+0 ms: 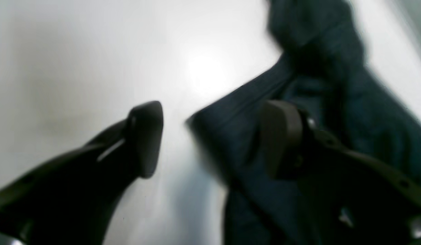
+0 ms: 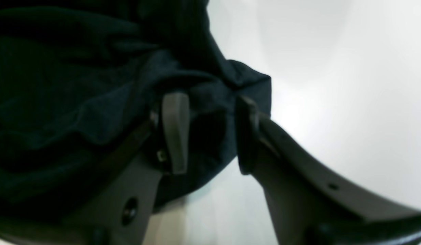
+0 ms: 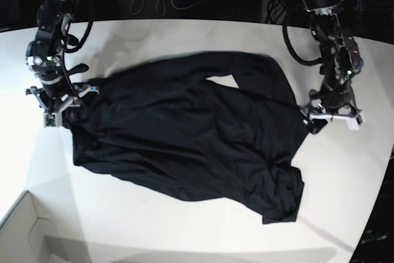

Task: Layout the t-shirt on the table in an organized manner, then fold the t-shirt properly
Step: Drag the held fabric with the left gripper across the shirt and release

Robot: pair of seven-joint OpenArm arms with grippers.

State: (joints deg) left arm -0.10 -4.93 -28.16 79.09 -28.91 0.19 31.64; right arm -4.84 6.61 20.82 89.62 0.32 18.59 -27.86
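The black t-shirt [image 3: 184, 127] lies spread and wrinkly across the white table [image 3: 184, 35], with a sleeve reaching toward the back right. My left gripper [image 3: 321, 119] stands at the shirt's right edge. In the left wrist view it [image 1: 212, 136] is open, and a hem of the shirt [image 1: 333, 68] lies under the gap and the right finger. My right gripper [image 3: 58, 112] is at the shirt's left corner. Its jaws [image 2: 210, 132] stand apart over a fold of shirt [image 2: 60, 85], and no cloth is pressed against the pads.
The corner of a white box [image 3: 24, 232] sits at the front left. Cables and dark equipment line the table's far edge. The table's curved edge [image 3: 377, 214] runs down the right side, close to the left arm.
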